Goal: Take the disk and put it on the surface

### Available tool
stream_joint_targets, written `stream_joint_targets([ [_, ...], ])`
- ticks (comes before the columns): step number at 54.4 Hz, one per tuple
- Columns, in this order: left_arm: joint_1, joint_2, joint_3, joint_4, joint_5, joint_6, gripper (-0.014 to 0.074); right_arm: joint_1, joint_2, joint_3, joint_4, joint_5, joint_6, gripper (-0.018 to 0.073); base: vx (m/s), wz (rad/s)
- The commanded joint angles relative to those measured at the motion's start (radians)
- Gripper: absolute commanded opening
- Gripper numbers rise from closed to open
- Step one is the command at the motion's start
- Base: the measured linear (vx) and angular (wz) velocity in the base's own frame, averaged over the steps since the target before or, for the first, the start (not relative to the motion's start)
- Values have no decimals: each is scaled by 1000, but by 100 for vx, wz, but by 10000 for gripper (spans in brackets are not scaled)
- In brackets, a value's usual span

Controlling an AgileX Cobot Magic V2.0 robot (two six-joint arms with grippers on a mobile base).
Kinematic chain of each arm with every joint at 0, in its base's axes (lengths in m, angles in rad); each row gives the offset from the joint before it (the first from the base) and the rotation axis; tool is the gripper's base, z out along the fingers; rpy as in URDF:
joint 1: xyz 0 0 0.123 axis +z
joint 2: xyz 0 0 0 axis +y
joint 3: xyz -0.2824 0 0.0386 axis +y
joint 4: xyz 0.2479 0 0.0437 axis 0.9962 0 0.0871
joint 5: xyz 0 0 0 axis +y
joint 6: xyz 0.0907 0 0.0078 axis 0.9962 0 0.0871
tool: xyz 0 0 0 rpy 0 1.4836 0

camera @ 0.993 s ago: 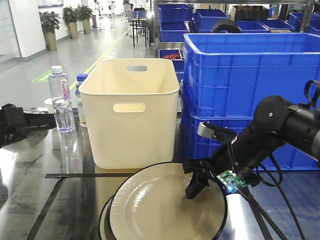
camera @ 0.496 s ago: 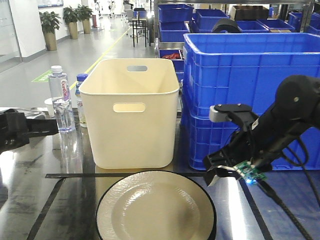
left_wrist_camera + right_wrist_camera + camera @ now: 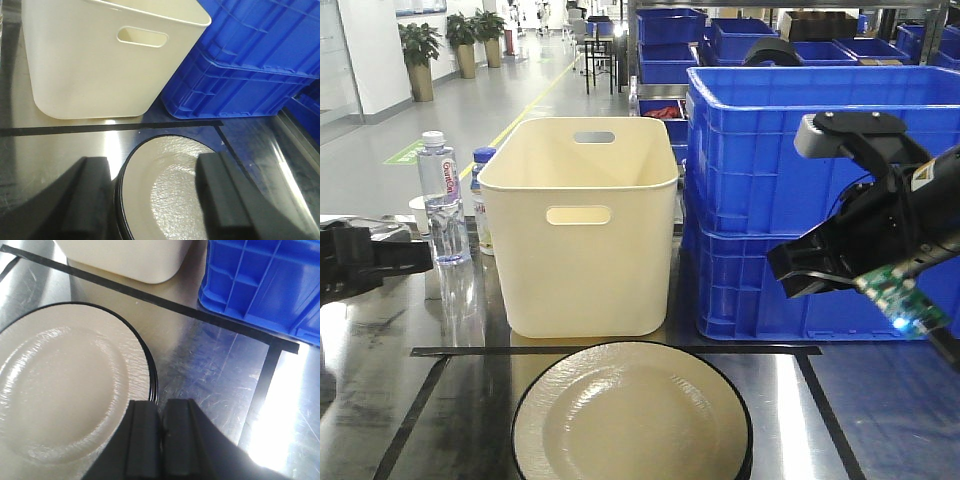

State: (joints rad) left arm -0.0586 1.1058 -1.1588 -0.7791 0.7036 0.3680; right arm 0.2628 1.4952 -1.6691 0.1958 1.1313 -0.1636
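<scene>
The disk [image 3: 632, 415] is a cream plate with a black rim. It lies flat on the surface [image 3: 390, 410], a dark glossy tabletop, just inside a black tape line [image 3: 470, 351]. In the right wrist view the disk [image 3: 65, 385] shows stacked black lines at its rim. My right gripper [image 3: 798, 272] hangs above and to the right of it, and its pads [image 3: 161, 407] are shut on nothing. My left gripper [image 3: 155, 167] is open, well to the left of the disk. The left arm [image 3: 365, 262] sits at the far left.
A tall cream bin [image 3: 580, 230] stands just behind the tape line. Stacked blue crates [image 3: 800, 150] fill the back right, close to my right arm. Two water bottles [image 3: 440, 200] stand left of the bin. A second tape line [image 3: 272, 370] runs along the right.
A second ago my right gripper held the disk tilted by its right edge. The disk now lies flat, and the right gripper has let go, shut, and risen up and right. The left arm barely shifted.
</scene>
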Motion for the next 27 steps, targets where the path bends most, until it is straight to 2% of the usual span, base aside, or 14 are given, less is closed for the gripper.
stream_joint_targets([
  [1,0,-16,-28,-35,-53,14,368,-5,-41,-29,10,-61,1,9,0,0],
  [4,0,-16,-28,-35,-53,14,311,-5,-41,-29,12,-61,1,-15,0,0],
  [13,0,-16,-28,-35,-53,14,156,-5,-41,-29,12,-61,1,-12,0,0],
  [27,0,-16,-28,-35,-53,14,45,-5,-41,-29,12,-61,1,-11,0,0],
])
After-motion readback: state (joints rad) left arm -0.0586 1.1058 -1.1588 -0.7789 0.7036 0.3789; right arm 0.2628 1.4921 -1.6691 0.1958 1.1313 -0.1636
